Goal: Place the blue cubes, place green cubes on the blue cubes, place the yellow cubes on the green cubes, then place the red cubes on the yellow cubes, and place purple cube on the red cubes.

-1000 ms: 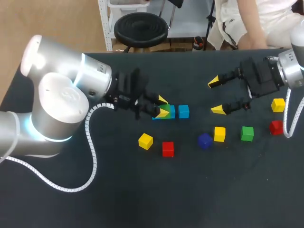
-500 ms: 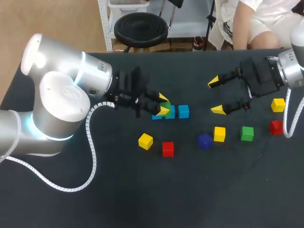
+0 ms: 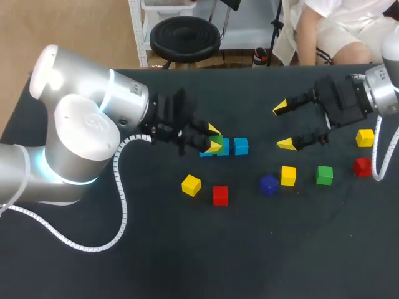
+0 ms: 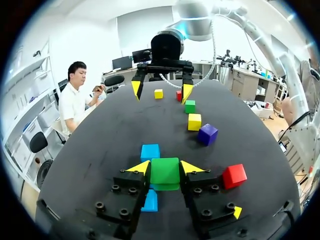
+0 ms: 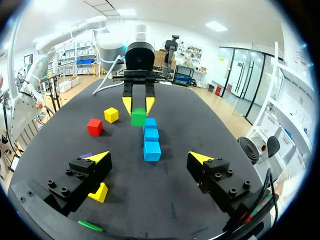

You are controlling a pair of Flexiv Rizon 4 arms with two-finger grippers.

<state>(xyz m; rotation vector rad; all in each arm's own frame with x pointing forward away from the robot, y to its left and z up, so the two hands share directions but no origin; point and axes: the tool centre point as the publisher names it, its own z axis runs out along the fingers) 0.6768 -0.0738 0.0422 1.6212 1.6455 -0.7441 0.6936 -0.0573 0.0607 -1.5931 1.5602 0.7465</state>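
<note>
Now | 3×blue cubes (image 3: 241, 146) | 2×green (image 3: 324, 175) (one held) | 3×yellow (image 3: 191, 185) | 2×red (image 3: 220, 195) | 1×purple (image 3: 269, 185)

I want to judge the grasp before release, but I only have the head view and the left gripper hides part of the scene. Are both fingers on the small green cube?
Observer: Yes. In the left wrist view, both yellow tips of the left gripper touch opposite sides of the small green cube.
Operator: How many blue cubes are laid out?
Observer: The right wrist view shows three bright blue cubes in one straight row.
</note>
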